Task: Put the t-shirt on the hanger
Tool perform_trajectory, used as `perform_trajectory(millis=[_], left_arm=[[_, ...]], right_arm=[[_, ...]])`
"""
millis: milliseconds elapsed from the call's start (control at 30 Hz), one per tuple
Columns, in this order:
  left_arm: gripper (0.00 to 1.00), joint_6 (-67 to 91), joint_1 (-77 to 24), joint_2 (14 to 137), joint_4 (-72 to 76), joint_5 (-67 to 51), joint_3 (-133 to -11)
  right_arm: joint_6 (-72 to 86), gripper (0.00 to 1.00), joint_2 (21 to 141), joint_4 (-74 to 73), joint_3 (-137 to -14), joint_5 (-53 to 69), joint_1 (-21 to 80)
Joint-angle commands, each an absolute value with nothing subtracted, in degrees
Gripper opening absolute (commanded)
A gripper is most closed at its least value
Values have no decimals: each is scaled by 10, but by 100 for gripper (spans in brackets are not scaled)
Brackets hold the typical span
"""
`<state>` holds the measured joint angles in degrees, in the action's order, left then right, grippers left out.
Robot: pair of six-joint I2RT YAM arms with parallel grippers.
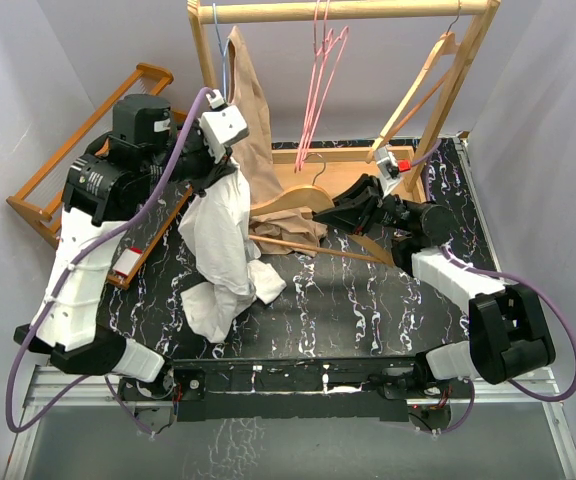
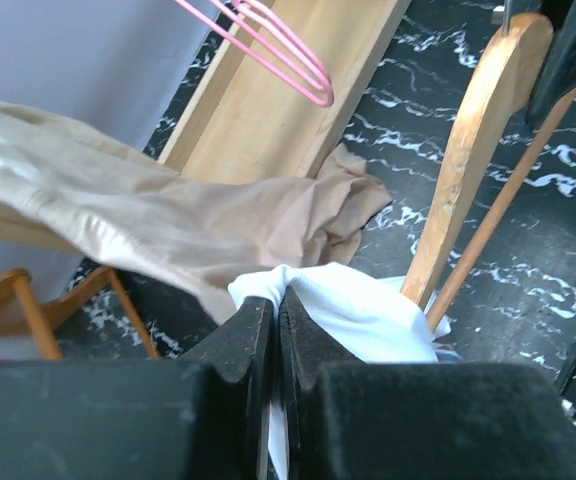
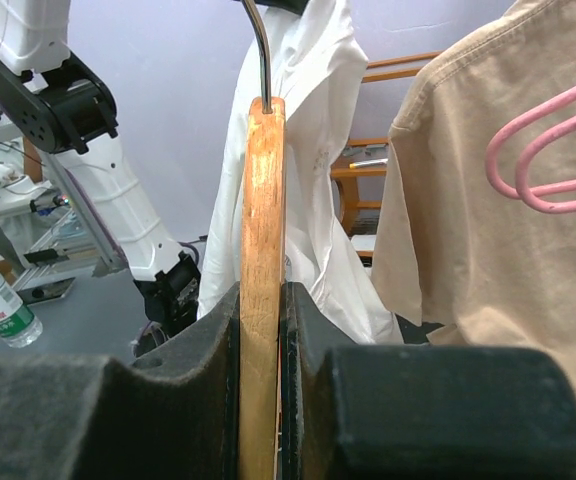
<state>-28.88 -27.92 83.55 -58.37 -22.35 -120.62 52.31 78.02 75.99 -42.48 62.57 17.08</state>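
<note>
The left gripper [image 2: 275, 312] is fully closed on a top fold of the t-shirt [image 1: 218, 240]. Its arm is raised, so the shirt hangs with its lower end on the desk [image 1: 368, 300]. The right gripper [image 3: 261, 300] clamps a wooden hanger [image 3: 261, 190], its arm reaching forward well above the desk. The pink hanger [image 1: 318, 90] hangs from the rack rail [image 1: 348, 11].

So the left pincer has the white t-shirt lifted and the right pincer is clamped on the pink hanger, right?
No: the right pincer is clamped on a wooden hanger, per the right wrist view; the pink hangers hang on the rail. The rest holds.
</note>
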Motion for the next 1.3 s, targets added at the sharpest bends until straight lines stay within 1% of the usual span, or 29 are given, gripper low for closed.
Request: perform_trajectory(millis=[0,167,267,400,500,567,700,800,1033,1167,1233,1267], left_arm=[[0,-319,-278,796,-589,-166,-1199],[0,-312,-276,731,-582,-142,-1112],[0,-312,-274,696,-572,-124,-1056],[0,-316,-268,666,-555,-114,-991],[0,-322,-248,663,-540,-122,-960],[0,-328,-209,672,-530,-163,-949],[0,-330,-78,723,-536,-309,-963],[0,-342,-21,758,-539,-387,-971],[0,-373,-13,748,-517,-473,-914],[0,-340,-12,740,-491,-519,-899],[0,-346,-12,737,-505,-527,-898],[0,-351,-12,736,-516,-522,-903]], right_arm=[[508,8,758,766,-422,611,172],[510,8,766,773,-419,594,159],[530,8,780,804,-422,592,146],[563,8,803,837,-445,622,140],[562,8,808,828,-453,645,140],[543,8,807,801,-456,655,140],[487,8,800,728,-460,669,140],[448,8,795,681,-466,672,140],[445,8,807,674,-474,661,139],[443,8,825,674,-477,640,140],[426,8,821,651,-475,619,139],[402,8,813,613,-476,602,139]])
